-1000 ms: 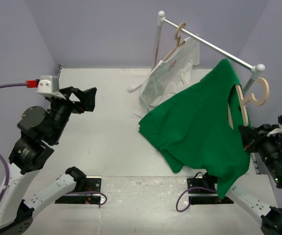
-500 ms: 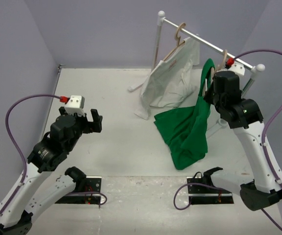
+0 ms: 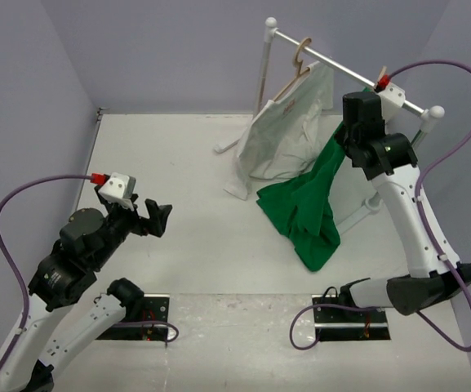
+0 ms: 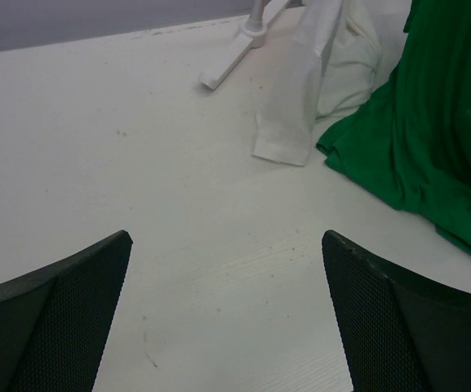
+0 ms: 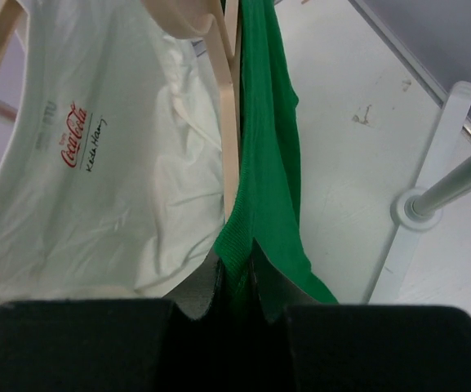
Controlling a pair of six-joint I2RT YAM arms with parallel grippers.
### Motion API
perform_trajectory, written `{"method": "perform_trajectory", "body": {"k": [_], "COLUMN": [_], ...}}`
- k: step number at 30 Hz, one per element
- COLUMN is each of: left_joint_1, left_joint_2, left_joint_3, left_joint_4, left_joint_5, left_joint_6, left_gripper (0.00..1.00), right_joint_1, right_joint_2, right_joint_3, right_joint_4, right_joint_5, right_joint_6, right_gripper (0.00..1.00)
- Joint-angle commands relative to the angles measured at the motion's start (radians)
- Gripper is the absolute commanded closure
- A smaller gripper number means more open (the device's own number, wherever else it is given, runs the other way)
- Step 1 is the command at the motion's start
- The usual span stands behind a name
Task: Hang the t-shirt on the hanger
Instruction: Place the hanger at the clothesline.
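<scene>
Left gripper [image 3: 152,219] hovers over the near-left counter [image 3: 186,163], jaws spread wide and empty. Right of centre, a white garment [image 3: 288,122] hangs on the far rack [image 3: 325,59]. Just to its right the t-shirt [image 3: 308,204] hangs from up by the rail, its lower folds pooled on the counter beside the white hem. Right gripper [image 5: 233,273], up at the rail, is pinched tight on the t-shirt's fabric, with the hanger [image 5: 229,139] arm alongside that fabric just above.
</scene>
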Motion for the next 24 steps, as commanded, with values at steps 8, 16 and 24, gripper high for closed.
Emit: {"method": "perform_trajectory", "body": {"k": [8,16,24], "left_joint_1": [-0.002,0.000,0.061], "left_joint_2": [-0.047,0.009,0.105], "left_joint_3": [-0.161,-0.245,-0.231], "left_joint_4": [0.234,0.311,0.272], "left_joint_5": [0.025,0.008,-0.233], "left_joint_6": [0.016,0.010,-0.090], "left_gripper": [0.00,0.00,0.00], "right_joint_1": [-0.010,-0.007,0.030], "right_joint_2": [-0.051,-0.080,-0.223], "right_joint_3": [-0.190,-0.247,-0.263], "right_joint_4": [0.173,0.238,0.276], "right_joint_5": [0.050,-0.004,-0.078], "right_joint_6": [0.139,0.117,0.047], "right_gripper": [1.00,0.87,0.04]}}
